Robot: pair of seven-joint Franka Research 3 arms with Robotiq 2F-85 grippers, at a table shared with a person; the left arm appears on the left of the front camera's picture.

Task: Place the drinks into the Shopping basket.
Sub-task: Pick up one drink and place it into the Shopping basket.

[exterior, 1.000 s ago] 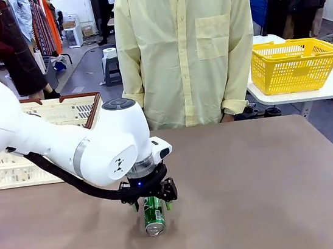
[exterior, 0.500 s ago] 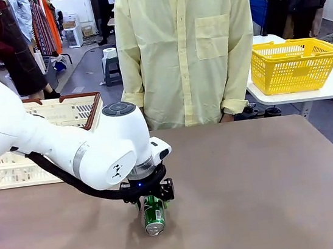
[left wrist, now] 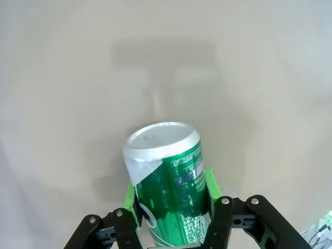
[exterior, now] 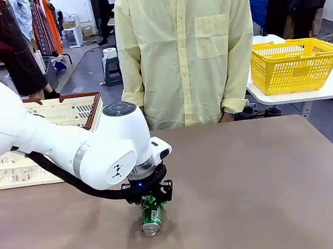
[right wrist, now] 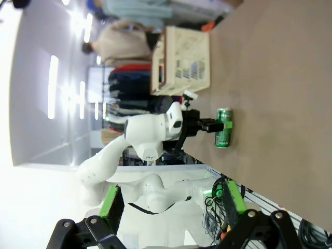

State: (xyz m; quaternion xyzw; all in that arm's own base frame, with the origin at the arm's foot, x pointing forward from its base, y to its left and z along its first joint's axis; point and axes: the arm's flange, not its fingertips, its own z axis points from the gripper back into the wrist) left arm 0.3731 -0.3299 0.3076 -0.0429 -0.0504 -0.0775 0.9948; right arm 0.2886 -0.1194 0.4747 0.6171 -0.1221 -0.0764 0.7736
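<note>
A green can [exterior: 150, 215] with white lettering and silver ends lies on its side on the brown table, one end towards the robot's side. My left gripper [exterior: 151, 200] comes down over it and is shut on it. In the left wrist view the green pads [left wrist: 209, 189] press both sides of the can [left wrist: 168, 174]. The right wrist view shows the same can [right wrist: 224, 136] in the left gripper [right wrist: 220, 124] from afar. My right gripper [right wrist: 171, 199] stands open, with nothing between its fingers. The cream Shopping basket [exterior: 93, 106] with dark red rim sits at the table's far left, also visible as the basket [right wrist: 184, 62] in the right wrist view.
A person in a pale yellow shirt [exterior: 187, 48] stands at the table's far edge, hands low. A yellow basket [exterior: 297, 64] rests on a separate white table at the right. Bare brown tabletop lies to the can's right.
The left gripper sank slightly over the can and its jaws shut on it. The can's near end shifted a little. The right arm's gripper stayed open.
</note>
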